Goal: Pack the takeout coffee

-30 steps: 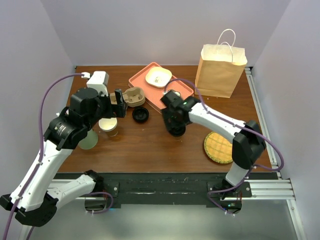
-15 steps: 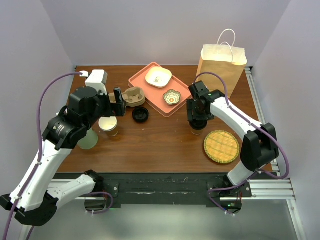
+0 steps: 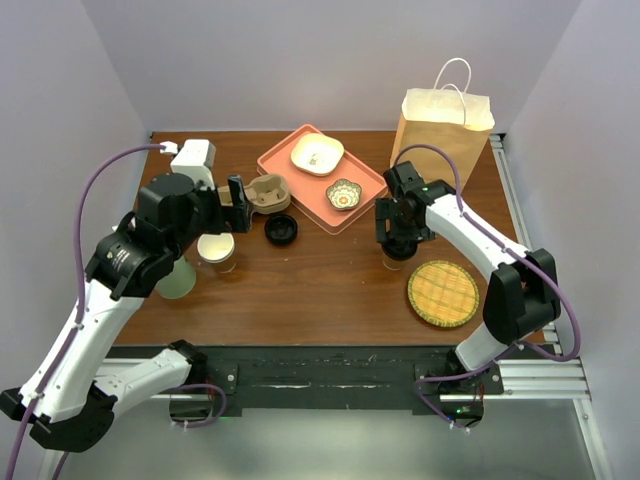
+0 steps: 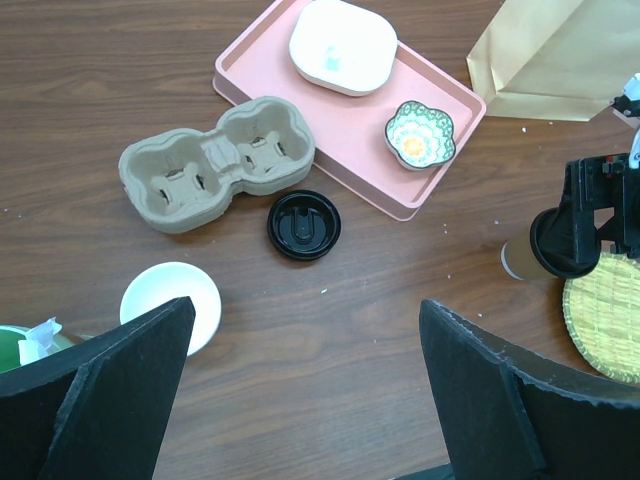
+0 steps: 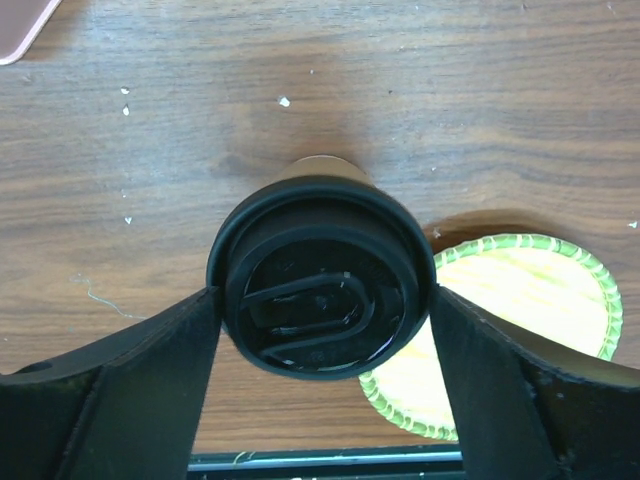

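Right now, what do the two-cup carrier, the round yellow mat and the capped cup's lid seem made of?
Beige two-cup carrier: moulded paper pulp, matte, fibrous. Round yellow mat: probably woven straw or bamboo; lattice shows. Round black lid on small brown cup: plastic; sheen, embossed ridges.

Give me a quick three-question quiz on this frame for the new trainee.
1. True or false: the right gripper has its fingers against both sides of the takeout coffee lid.
2. Which thing lies nearest the takeout coffee? A) woven coaster B) cup carrier C) loose black lid
3. Fill in: the left gripper is ___, holding nothing.
Key: 1 false; 2 A; 3 open.
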